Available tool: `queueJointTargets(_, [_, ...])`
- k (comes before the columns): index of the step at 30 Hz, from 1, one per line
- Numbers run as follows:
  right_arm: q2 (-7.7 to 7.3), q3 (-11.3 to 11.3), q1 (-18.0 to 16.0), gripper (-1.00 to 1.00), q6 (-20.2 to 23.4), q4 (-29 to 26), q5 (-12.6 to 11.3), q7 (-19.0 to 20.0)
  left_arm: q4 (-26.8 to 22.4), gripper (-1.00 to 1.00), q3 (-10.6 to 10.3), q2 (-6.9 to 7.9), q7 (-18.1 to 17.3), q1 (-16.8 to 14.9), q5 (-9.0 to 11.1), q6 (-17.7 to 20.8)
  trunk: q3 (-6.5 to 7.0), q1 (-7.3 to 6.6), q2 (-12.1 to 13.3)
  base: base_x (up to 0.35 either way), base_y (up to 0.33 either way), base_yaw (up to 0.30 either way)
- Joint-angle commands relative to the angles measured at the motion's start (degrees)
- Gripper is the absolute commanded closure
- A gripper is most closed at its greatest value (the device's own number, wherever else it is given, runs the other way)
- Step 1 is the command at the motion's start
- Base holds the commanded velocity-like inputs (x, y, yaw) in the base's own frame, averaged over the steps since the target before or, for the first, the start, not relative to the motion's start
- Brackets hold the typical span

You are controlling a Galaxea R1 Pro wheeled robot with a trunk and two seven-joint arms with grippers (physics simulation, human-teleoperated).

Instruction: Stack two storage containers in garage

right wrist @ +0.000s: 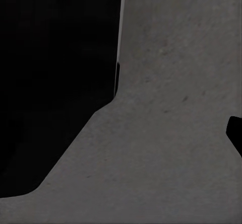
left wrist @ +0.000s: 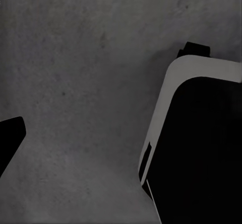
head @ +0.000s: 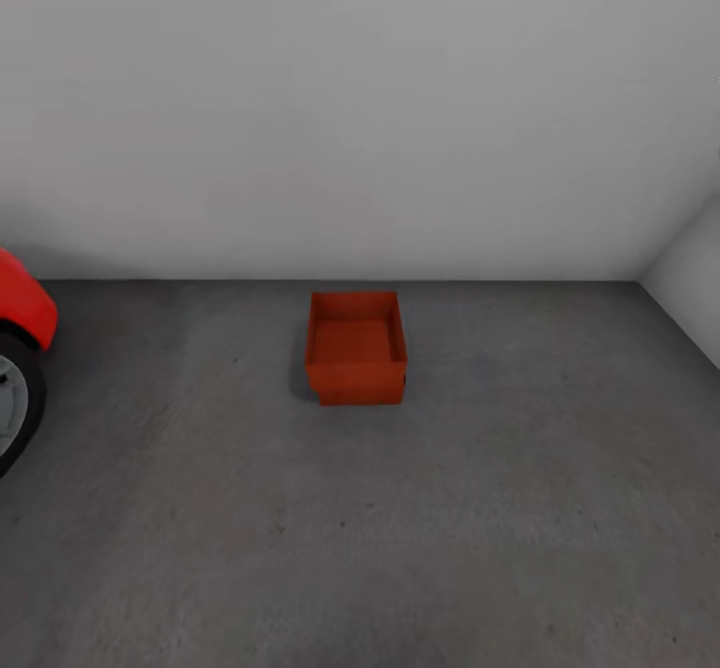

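In the head view, the nearest part of the scene is bare floor (head: 400,548), dark grey mottled concrete running from the lower edge up toward the wall. Farther in, near the middle of the view, a red-orange storage container (head: 355,346) sits on that floor, upright, open at the top, its inside empty as far as can be seen. Its near wall seems to show a lower, slightly narrower step at the bottom, which may be the second container nested or stacked under it, but this is too small and too alike in colour to tell. A small dark mark sits at its right near corner, unclear what it is. At the left edge, well apart from the container, a red car (head: 22,310) is cut off by the frame, with just a curve of bodywork and part of a dark tyre with a pale hub showing. Beyond stands the plain white wall (head: 360,108), meeting a second wall at the far right corner. In the left wrist view, the concrete lies below a large dark body with a pale rim, part of the robot itself, and a dark wedge at the edge that may be a fingertip; the left tool's state cannot be told. The right wrist view is similar: a big black shape, concrete, and a small dark tip at one edge, so the right tool's state cannot be told either.
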Motion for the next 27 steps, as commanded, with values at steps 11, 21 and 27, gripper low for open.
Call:
queueJointTargets(11, [-0.06,0.31,-0.07,-1.00,-0.26,0.19,0.11,-0.30,0.03,-1.00,-0.49,0.02,0.12,-0.02,0.49,-0.16,0.97,0.01,-0.05,0.000,0.000,0.000])
queueJointTargets(21, [0.00,0.32,-0.07,-1.00,-0.18,0.19,0.03,-0.29,0.03,-1.00,-0.49,-0.02,0.12,-0.02,0.52,-0.16,1.90,0.01,-0.05,0.000,0.000,0.000])
queueJointTargets(27, [0.09,0.31,-0.07,-1.00,-0.18,0.19,-0.04,-0.30,0.03,-1.00,-0.49,-0.01,0.12,-0.02,0.53,-0.16,2.46,0.01,-0.05,0.000,0.000,0.000])
